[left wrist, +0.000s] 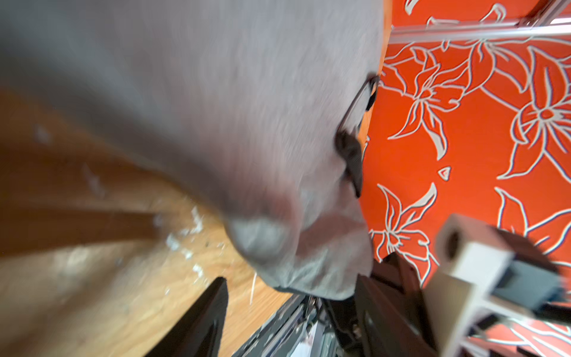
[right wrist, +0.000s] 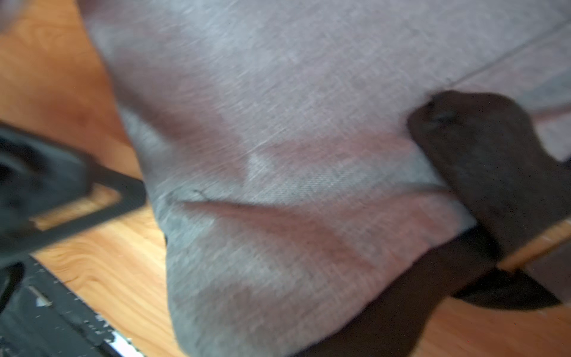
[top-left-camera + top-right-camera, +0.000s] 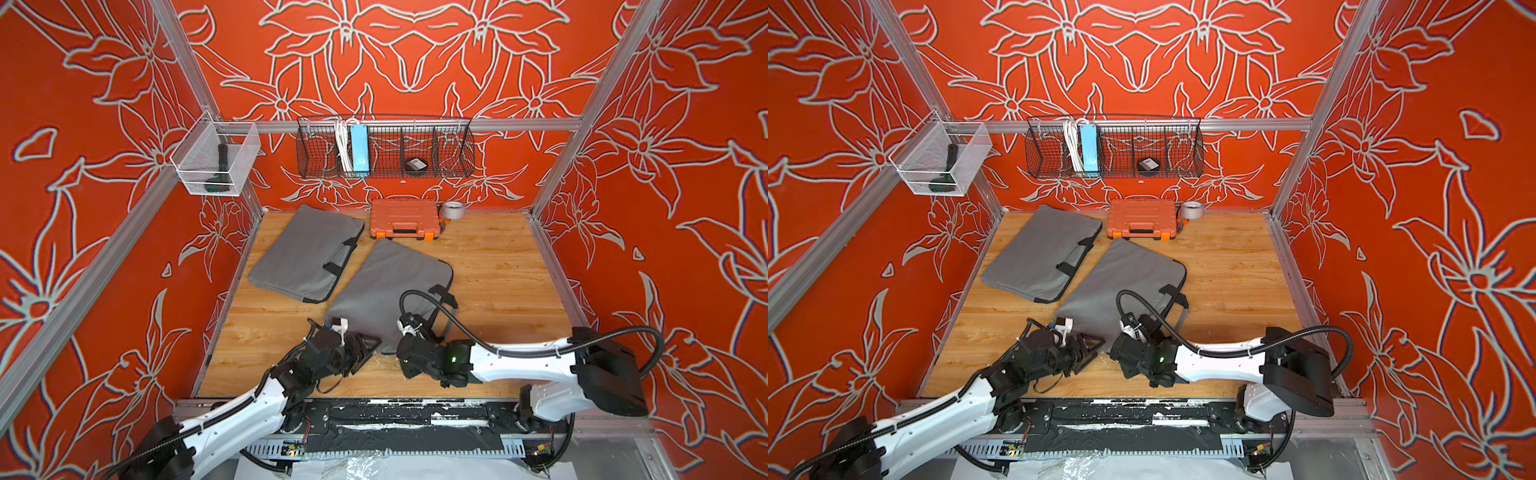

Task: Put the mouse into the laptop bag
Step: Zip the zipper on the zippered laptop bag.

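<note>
The mouse is out of view. A grey laptop bag (image 3: 386,282) (image 3: 1121,282) lies slanted in the middle of the wooden table, its near corner between my two grippers. My left gripper (image 3: 366,350) (image 3: 1090,351) (image 1: 290,321) stands open just short of that corner (image 1: 309,278), nothing between its fingers (image 1: 197,321). A rounded bulge (image 1: 259,238) shows in the fabric there. My right gripper (image 3: 400,348) (image 3: 1115,348) is shut at the bag's near edge, close to the black handle (image 2: 482,154). The raised grey fabric (image 2: 278,154) hides its fingers, with a dark gap under it.
A second grey bag (image 3: 307,249) lies at the back left. An orange tool case (image 3: 405,219) and a tape roll (image 3: 453,210) stand against the back wall. Above hang a wire basket (image 3: 451,158) with a blue power strip and a black round item, and a white mesh bin (image 3: 245,166).
</note>
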`<state>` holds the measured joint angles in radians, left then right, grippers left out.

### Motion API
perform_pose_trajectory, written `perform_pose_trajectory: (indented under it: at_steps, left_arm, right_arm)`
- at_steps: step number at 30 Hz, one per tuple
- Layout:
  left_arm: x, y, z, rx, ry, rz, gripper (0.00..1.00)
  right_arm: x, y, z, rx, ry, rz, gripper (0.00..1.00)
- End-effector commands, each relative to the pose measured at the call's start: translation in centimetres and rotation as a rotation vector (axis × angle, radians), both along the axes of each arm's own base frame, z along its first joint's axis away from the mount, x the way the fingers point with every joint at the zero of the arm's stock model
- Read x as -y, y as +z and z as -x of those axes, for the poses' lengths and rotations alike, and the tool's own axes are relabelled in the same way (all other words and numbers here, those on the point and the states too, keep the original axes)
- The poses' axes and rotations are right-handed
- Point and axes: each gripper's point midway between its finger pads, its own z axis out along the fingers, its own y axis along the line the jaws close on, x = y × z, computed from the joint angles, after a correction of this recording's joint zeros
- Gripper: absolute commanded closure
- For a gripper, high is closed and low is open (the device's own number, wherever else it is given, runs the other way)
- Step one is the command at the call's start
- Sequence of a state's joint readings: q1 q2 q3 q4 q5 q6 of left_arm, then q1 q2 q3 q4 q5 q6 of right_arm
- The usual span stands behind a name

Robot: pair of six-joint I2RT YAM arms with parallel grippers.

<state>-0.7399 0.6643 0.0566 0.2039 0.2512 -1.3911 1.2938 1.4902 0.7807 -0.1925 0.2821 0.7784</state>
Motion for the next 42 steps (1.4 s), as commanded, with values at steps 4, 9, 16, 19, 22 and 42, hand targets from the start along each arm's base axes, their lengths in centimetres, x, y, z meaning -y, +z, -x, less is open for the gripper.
perform_pose_trajectory:
  at_steps: [4,9,16,19,22,42]
  left_arm:
    - [0.6,0.2,0.8,-0.006,0.033,0.066,0.31]
    - [0.1,0.1,0.1,0.009,0.076,0.046,0.36]
    - [-0.2,0.4,-0.6,0.034,0.116,0.045,0.86]
    - [-0.6,0.4,-0.9,0.044,0.132,0.020,1.00]
    - [-1.4,-0.4,-0.8,0.028,0.161,-0.015,1.00]
    - [-3.8,-0.5,-0.9,0.068,0.250,-0.025,1.00]
  right_arm:
    - [-3.7,0.5,1.7,0.034,0.094,-0.034,1.00]
    - [-4.9,-0.2,3.1,0.039,0.143,-0.027,1.00]
    - [-5.0,-0.4,3.8,0.037,0.161,-0.036,1.00]
    - [-4.2,-0.6,3.5,0.037,0.129,-0.021,1.00]
    - [-1.9,-1.3,2.2,0.019,0.050,0.020,1.00]
    - [10.4,-4.9,-5.4,-0.146,-0.348,0.161,1.00]
